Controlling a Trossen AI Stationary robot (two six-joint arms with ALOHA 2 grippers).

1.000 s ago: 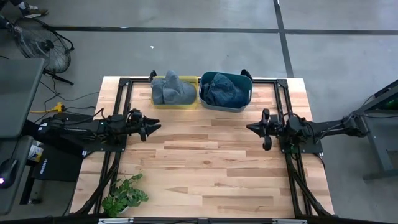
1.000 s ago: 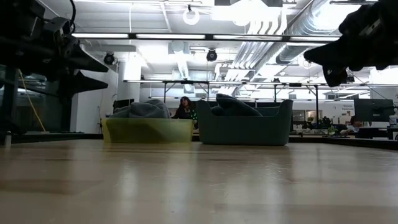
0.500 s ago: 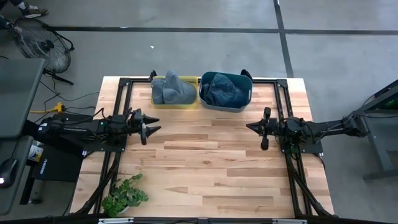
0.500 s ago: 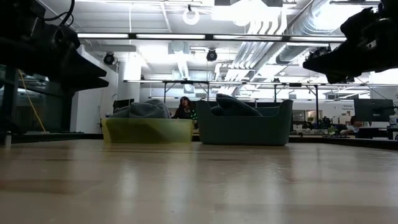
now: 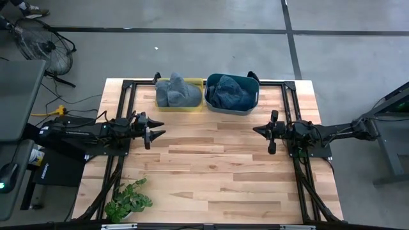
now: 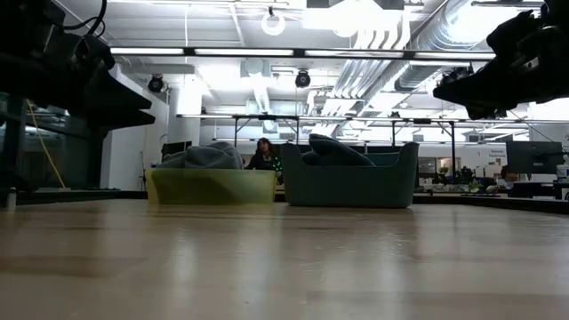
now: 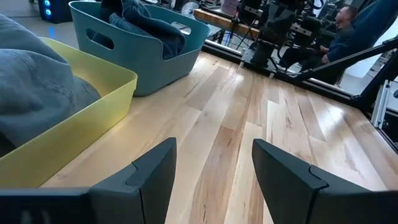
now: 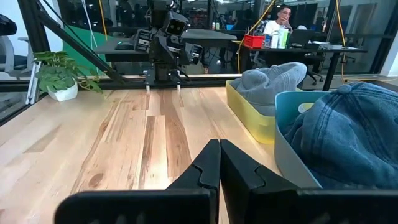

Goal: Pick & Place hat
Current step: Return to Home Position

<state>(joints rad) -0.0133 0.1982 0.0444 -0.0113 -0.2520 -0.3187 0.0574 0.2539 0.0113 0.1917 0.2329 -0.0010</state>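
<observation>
A grey hat (image 5: 177, 91) lies in a yellow bin (image 5: 181, 107) at the table's far edge. A blue denim hat (image 5: 229, 93) lies in the teal bin (image 5: 254, 96) beside it. My left gripper (image 5: 155, 131) hovers open over the table's left side, pointing right, nearer than the yellow bin. In the left wrist view its open fingers (image 7: 214, 180) frame bare wood beside the yellow bin (image 7: 93, 112). My right gripper (image 5: 255, 131) hovers shut over the right side, pointing left. In the right wrist view its fingers (image 8: 219, 163) are shut, with the denim hat (image 8: 348, 130) close by.
A potted plant (image 5: 128, 201) stands at the table's near left corner. A black frame (image 5: 124, 96) runs along the table's left, far and right edges. Bare wood (image 5: 211, 160) lies between the two arms. A person (image 6: 264, 153) sits in the room beyond the bins.
Both grippers have turned a little about their own long axes while hovering in place. In the low view the left gripper's two fingers stood one above the other and now overlap at one height. The hats and bins have not moved.
</observation>
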